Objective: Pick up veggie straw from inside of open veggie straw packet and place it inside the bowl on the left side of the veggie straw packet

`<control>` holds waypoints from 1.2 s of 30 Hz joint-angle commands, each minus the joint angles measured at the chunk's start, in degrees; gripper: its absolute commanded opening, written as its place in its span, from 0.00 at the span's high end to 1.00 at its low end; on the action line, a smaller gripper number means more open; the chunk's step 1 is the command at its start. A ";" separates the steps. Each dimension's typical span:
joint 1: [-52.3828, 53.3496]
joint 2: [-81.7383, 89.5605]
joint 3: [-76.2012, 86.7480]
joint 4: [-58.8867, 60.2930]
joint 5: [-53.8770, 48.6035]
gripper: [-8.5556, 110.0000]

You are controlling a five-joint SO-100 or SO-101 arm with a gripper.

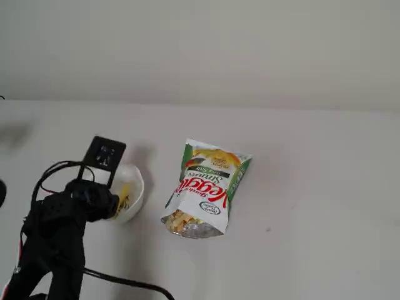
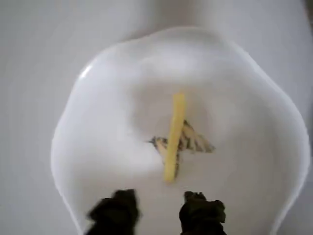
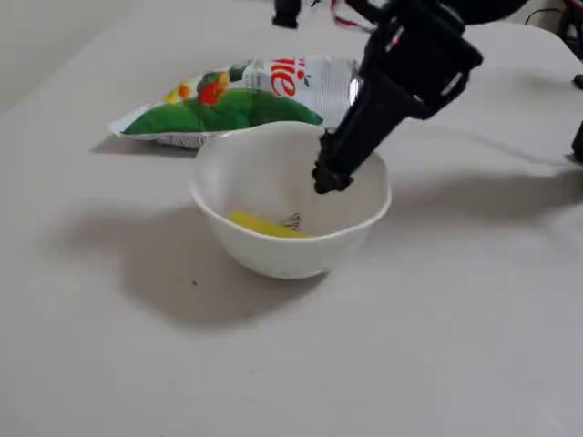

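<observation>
One veggie straw [image 2: 174,137] lies in the bowl [image 2: 98,107] just past the hand [image 2: 156,213], whose fingers are apart and empty. From the side, the hand [image 3: 328,179] hangs over the bowl [image 3: 273,255], likely having dropped it; the veggie straw packet [image 3: 228,105] lies behind.

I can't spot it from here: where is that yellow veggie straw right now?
The veggie straw lies loose in the white bowl, across the small leafy drawing in the wrist view. The open gripper hovers just above, and the veggie straw packet lies to the bowl's right in a fixed view.
</observation>
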 commanded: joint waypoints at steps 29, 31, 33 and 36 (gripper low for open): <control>22.94 87.80 47.99 23.91 52.03 0.93; 24.43 87.80 50.27 24.61 52.38 0.93; 25.66 87.80 52.47 24.87 52.56 0.93; 27.07 87.80 56.25 24.35 52.65 0.93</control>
